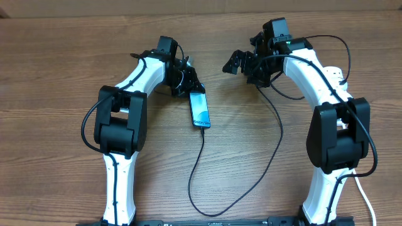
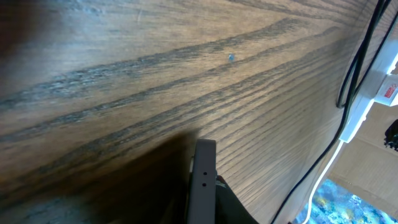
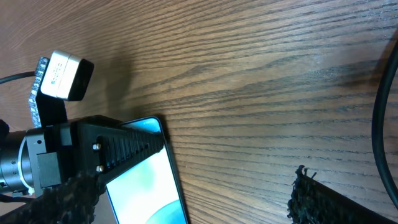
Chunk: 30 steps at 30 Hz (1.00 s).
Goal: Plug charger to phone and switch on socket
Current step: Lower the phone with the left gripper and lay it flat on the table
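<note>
The phone (image 1: 200, 110) lies on the wooden table with its teal screen up. The thin black charger cable (image 1: 196, 169) meets the phone's near end, loops toward the front edge and runs back up under the right arm. My left gripper (image 1: 186, 85) is shut on the phone's far end; the left wrist view shows the phone's grey edge (image 2: 203, 177) between the dark fingers. My right gripper (image 1: 240, 65) is open and empty, above the table to the phone's right; the right wrist view shows the phone (image 3: 146, 186) beside it. The socket (image 2: 382, 81) shows in the left wrist view and, behind the right arm, in the overhead view.
The socket's thick white cord (image 2: 348, 127) and the charger's black cable (image 2: 354, 68) run along the right of the left wrist view. The black cable (image 3: 380, 118) also crosses the right edge of the right wrist view. A white cord (image 1: 365, 198) lies by the right arm's base.
</note>
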Motion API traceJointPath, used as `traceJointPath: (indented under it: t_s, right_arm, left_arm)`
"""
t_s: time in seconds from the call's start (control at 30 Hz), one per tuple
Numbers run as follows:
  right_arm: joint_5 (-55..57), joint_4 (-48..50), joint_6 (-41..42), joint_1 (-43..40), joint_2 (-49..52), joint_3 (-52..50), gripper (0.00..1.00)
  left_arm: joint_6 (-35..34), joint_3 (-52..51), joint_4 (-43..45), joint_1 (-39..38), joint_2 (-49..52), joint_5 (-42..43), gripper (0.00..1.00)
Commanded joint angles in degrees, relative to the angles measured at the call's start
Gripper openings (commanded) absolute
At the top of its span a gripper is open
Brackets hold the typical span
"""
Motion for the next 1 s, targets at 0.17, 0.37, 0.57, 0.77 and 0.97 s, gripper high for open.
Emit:
traceJointPath:
  t_s: [0.17,0.37,0.57,0.77,0.97]
  right_arm:
    - [0.6,0.1,-0.2,-0.2,0.1,0.5,1.00]
    - [0.6,0.1,-0.2,-0.2,0.1,0.5,1.00]
    - [0.6,0.1,-0.2,-0.2,0.1,0.5,1.00]
    - [0.6,0.1,-0.2,-0.2,0.1,0.5,1.00]
    - [0.6,0.1,-0.2,-0.2,0.1,0.5,1.00]
  left_arm:
    - [-0.3,-0.1,-1.2,-0.7,-0.1,-1.5,0.24]
    - [-0.9,-0.1,-1.5,-0.7,-0.1,-2.3,0.27]
    - [-4.5,-0.1,-3.3,-0.7,-0.1,-7.1,0.29]
    - [-4.7,-0.1,-3.6,-0.7,-0.1,-7.3,0.29]
    - [-4.9,-0.1,-5.6,-0.7,-0.1,-10.1,0.29]
